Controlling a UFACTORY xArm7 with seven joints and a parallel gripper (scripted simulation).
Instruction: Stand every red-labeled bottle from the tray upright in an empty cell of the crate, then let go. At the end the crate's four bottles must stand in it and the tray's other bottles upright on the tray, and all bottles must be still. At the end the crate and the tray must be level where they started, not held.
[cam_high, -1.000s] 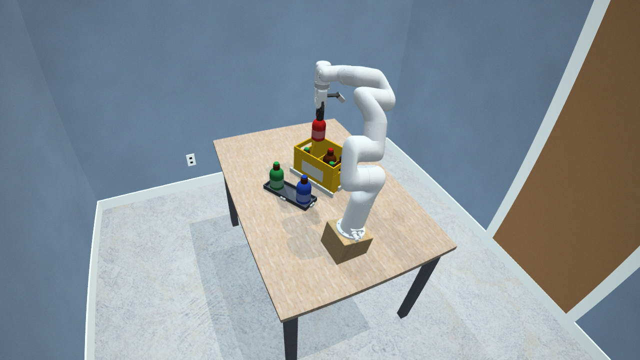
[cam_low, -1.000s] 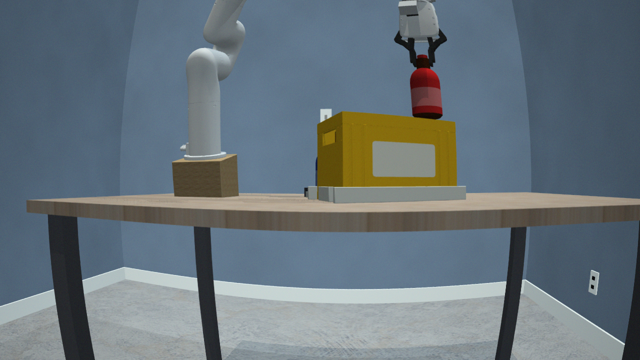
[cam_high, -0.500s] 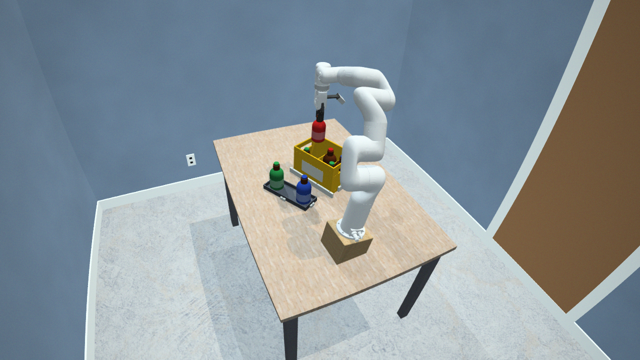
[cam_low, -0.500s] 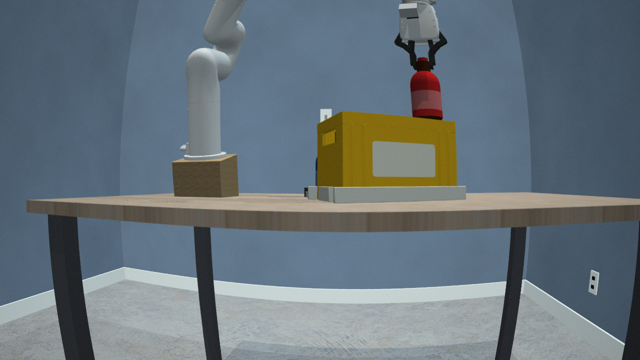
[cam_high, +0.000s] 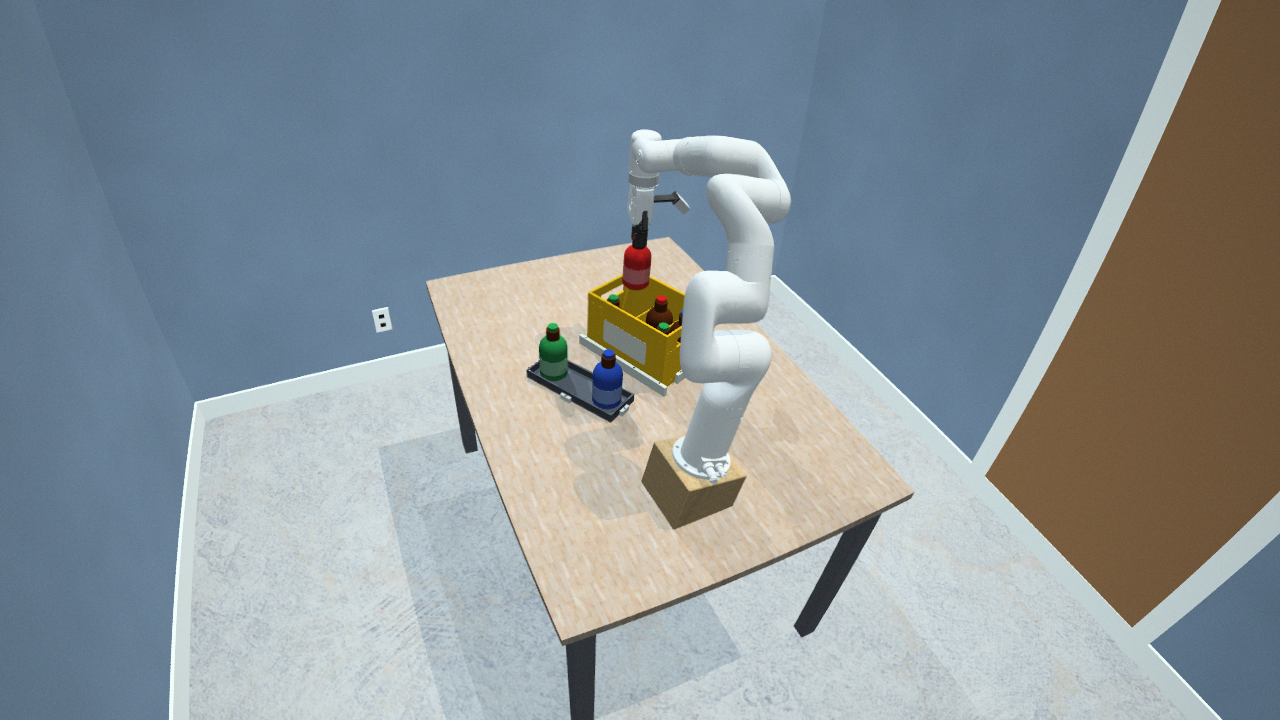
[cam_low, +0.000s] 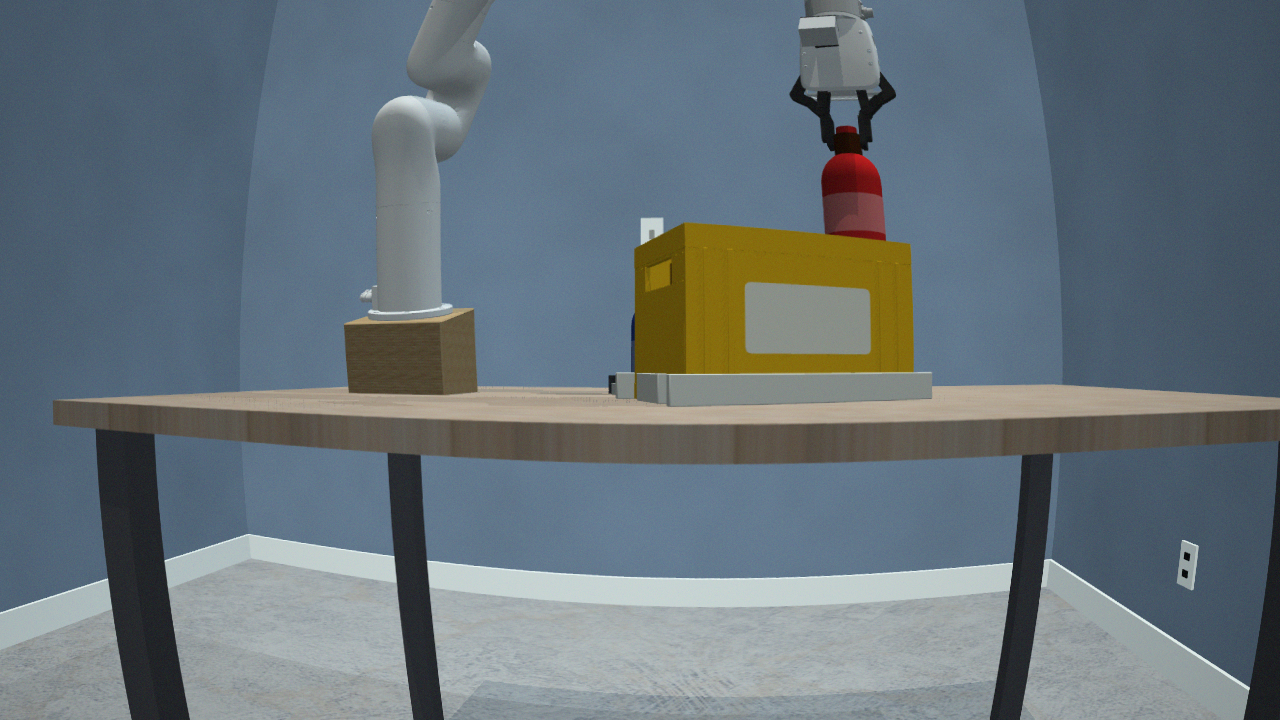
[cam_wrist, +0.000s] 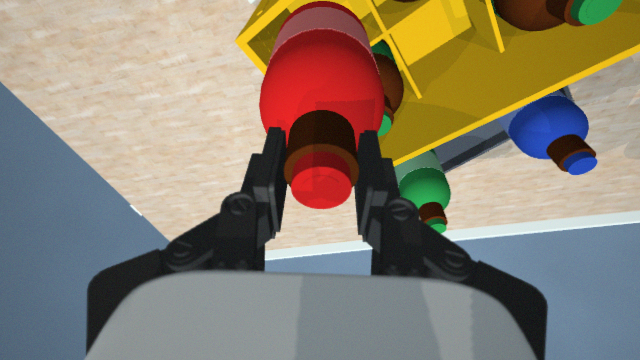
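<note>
Tool (cam_wrist: 320, 150) partly spread, pinching red bottle (cam_low: 852, 192) by its neck over yellow crate (cam_low: 774, 300).

Table (cam_high: 572, 501): matt pale wood-grain top; crate (cam_low: 707, 304): smooth yellow plastic-looking walls; red bottle (cam_wrist: 320, 80): glossy red body; gripper (cam_wrist: 320, 145): matt black fingers; arm (cam_high: 742, 241): smooth white casing.

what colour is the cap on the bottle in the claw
Red, above a brown neck; the wrist view shows the cap best.
</note>
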